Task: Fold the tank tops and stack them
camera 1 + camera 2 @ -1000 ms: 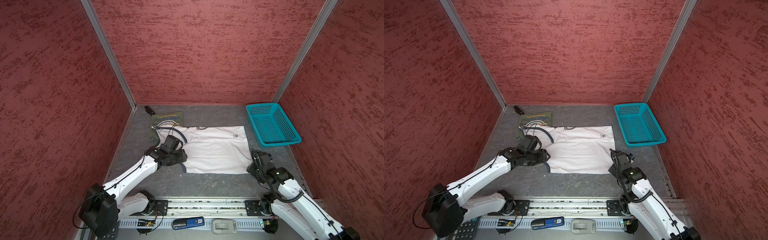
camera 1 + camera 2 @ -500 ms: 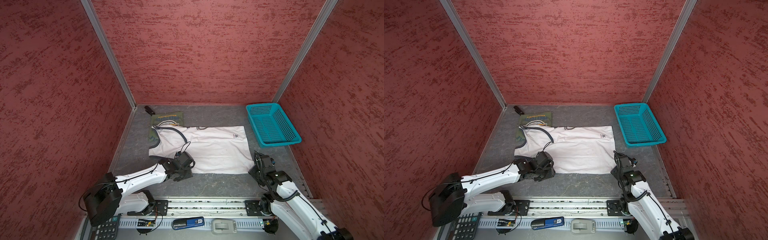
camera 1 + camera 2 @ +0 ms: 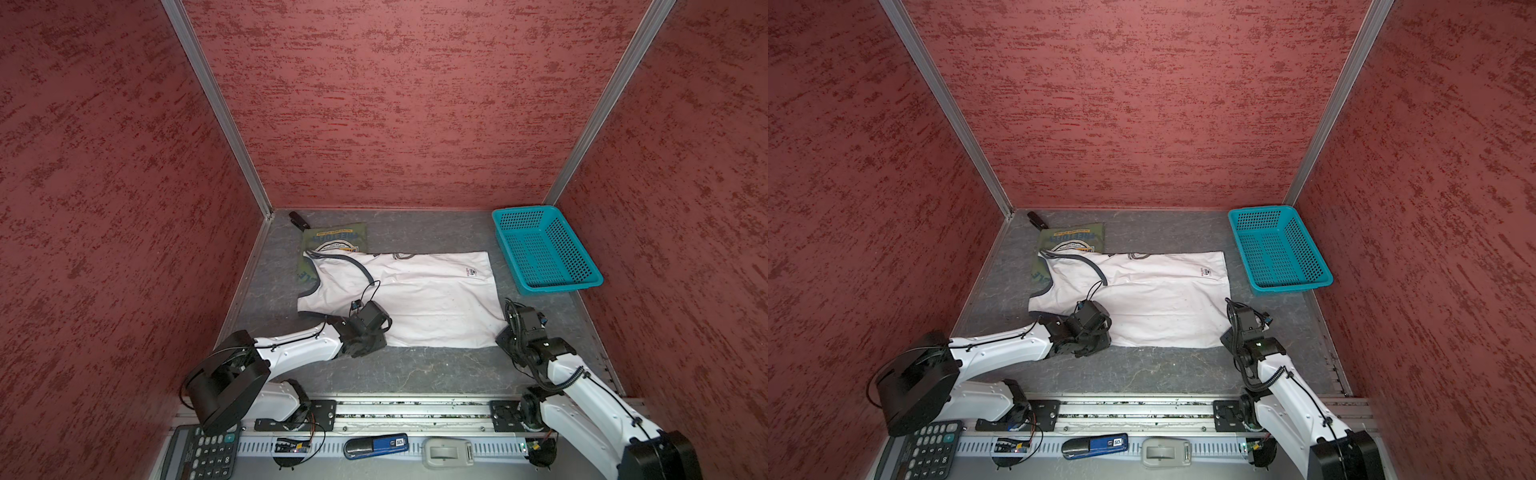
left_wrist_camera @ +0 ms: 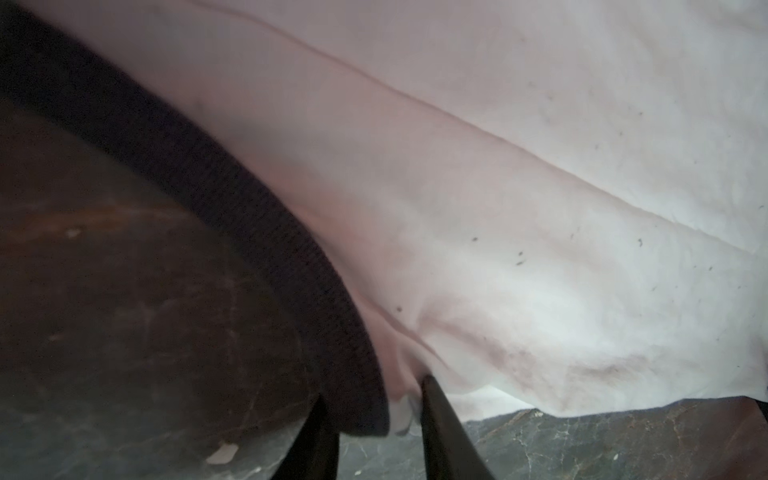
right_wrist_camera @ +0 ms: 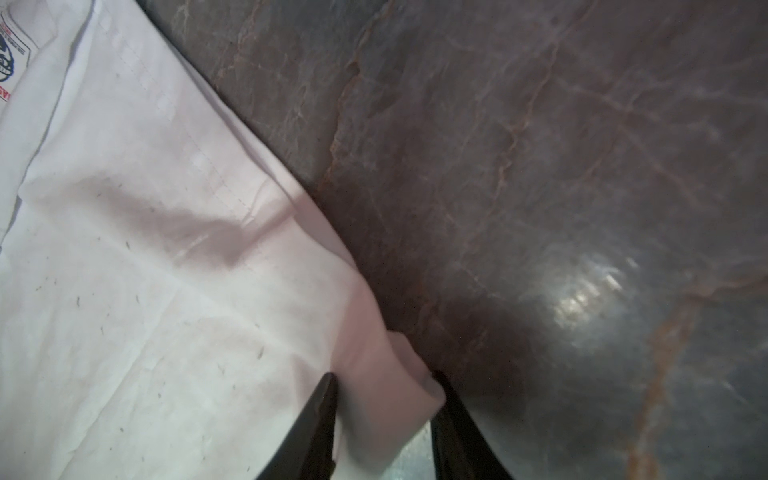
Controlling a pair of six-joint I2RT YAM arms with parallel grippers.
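Since the white top (image 3: pixel 415 291) is light, limp cloth that slumps wherever it is unsupported, I take it by its near edge. The left gripper (image 4: pixel 374 399) is closing on the armhole trim (image 4: pixel 249 232), and the right gripper (image 5: pixel 386 386) is closing on the near hem corner. It lies flat mid-table (image 3: pixel 415 374), overlapping the green top (image 3: pixel 332 239) by the far left corner. Only the wrist views show the fingertips; in both top views the wrists hide them.

A turquoise mesh basket (image 3: pixel 561 286) sits right of centre in the frame, on the grey mat (image 3: pixel 415 374). Along the bottom edge lie a calculator (image 3: pixel 199 455) (lower left, partly cut off), a blue-black gadget (image 3: pixel 376 445) and a grey device (image 3: pixel 446 453).
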